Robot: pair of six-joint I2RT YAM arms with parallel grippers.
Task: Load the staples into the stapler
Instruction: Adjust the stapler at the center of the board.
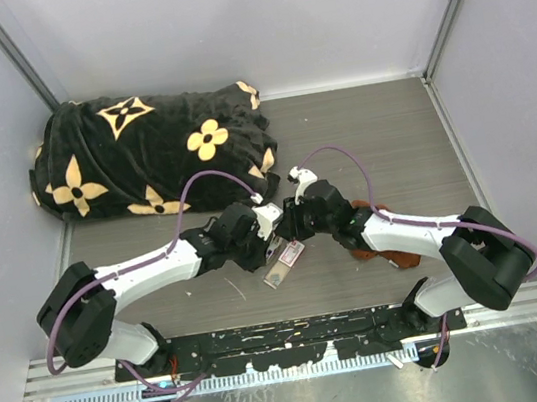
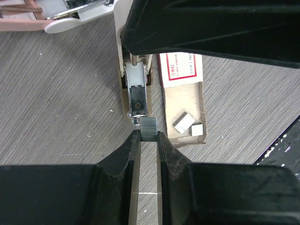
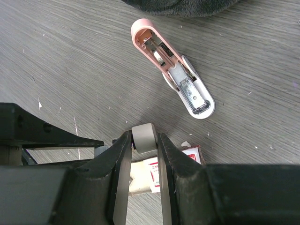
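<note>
Silvery metal staple block (image 2: 149,127), pinched by the left gripper (image 2: 149,137), sits at the tip of the white-and-metal stapler rail (image 2: 137,96), which runs lengthwise into the right gripper (image 3: 144,140), clamped on it.

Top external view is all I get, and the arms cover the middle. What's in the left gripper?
Observer: A small silvery block of staples, pinched by the left gripper.
Operator: And the right gripper?
Observer: It is shut on the rounded end of a white plastic stapler part with a metal channel.
Operator: Are the staples in yet?
Observer: No. The block sits just off the channel's open tip, slightly to one side.
</note>
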